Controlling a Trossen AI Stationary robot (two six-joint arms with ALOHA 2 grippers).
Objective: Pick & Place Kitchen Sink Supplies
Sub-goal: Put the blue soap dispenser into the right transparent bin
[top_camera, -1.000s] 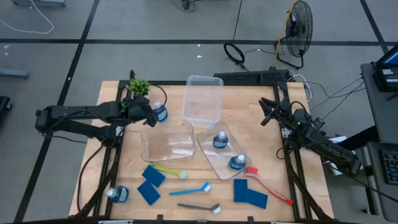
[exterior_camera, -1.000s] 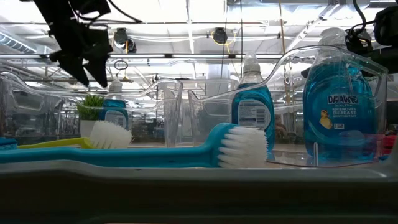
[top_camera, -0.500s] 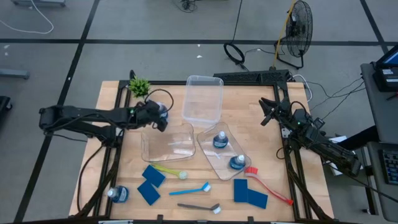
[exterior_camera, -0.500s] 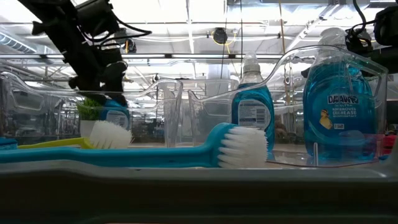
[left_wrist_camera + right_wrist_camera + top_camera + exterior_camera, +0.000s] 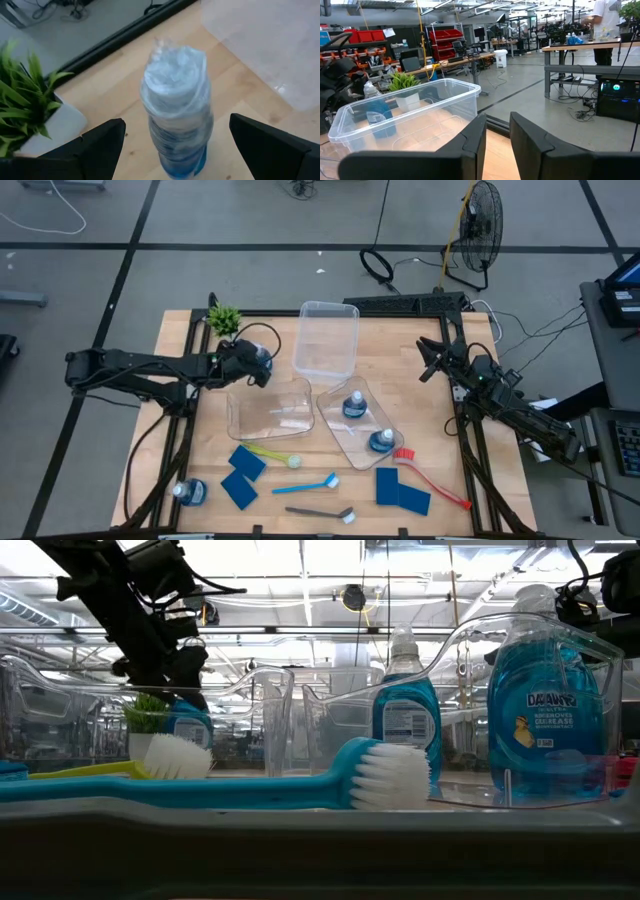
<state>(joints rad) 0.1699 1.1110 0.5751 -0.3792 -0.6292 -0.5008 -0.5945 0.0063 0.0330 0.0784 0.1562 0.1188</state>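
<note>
Bottle between the spread left hand fingers, not yet gripped.
Smooth, likely slippery and liquid-heavy; grip its flat body, not the cap.

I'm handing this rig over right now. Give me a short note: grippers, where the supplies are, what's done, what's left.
Left gripper: open, straddling the bottle beside the plant, not gripping.
Right gripper: at the table's right edge, holding nothing.
Done: two bottles in the angled bin.
Left: a fourth bottle at the front left corner, four sponges and four brushes loose on the table; the other two bins hold nothing.
</note>
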